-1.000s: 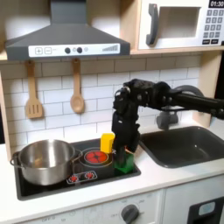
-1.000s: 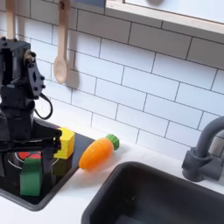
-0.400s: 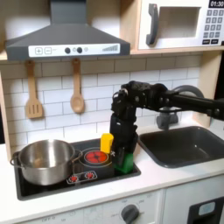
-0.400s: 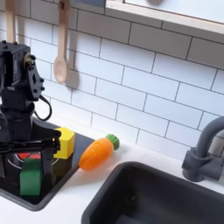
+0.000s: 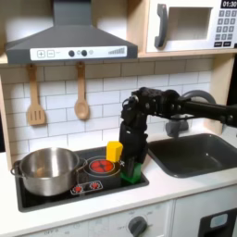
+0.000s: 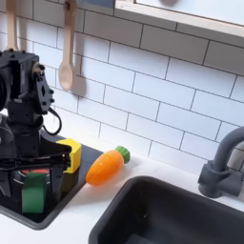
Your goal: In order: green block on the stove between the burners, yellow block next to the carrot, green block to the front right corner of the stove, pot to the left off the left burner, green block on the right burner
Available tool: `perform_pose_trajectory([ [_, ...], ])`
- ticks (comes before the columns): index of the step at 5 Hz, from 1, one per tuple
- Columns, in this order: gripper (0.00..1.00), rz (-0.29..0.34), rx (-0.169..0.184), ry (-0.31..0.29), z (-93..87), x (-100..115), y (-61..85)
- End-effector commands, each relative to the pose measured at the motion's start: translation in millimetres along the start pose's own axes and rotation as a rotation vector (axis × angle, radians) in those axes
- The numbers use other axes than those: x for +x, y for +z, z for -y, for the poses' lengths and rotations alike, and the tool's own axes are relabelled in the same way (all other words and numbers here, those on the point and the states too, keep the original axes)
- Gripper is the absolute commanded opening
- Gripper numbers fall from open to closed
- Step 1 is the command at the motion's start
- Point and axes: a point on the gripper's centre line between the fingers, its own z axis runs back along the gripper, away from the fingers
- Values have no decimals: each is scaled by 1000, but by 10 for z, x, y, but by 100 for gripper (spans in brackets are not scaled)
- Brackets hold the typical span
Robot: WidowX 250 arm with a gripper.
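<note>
Item: my fingers (image 6: 35, 177), open around the green block (image 6: 34, 192), low over the stove (image 5: 56, 197) at its corner nearest the sink (image 5: 197, 153). Yellow block (image 6: 69, 154): on the stove's back edge, just beside the carrot (image 6: 107, 165), which lies on the counter (image 6: 91, 205). Pot (image 5: 46, 171): on the burner at the first exterior view's left.

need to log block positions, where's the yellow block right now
In the second exterior view the yellow block sits on the stove at its back edge, just left of the carrot and beside the gripper. In the first exterior view it's right of the pot.
</note>
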Motion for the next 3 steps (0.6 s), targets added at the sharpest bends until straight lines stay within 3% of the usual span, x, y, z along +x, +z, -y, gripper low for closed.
perform_pose_trajectory([
  [1,100,-5,30,-18,27,-78,-129],
  [2,85,-2,33,-18,37,-75,-131],
  [3,0,11,34,-4,-5,-33,-126],
])
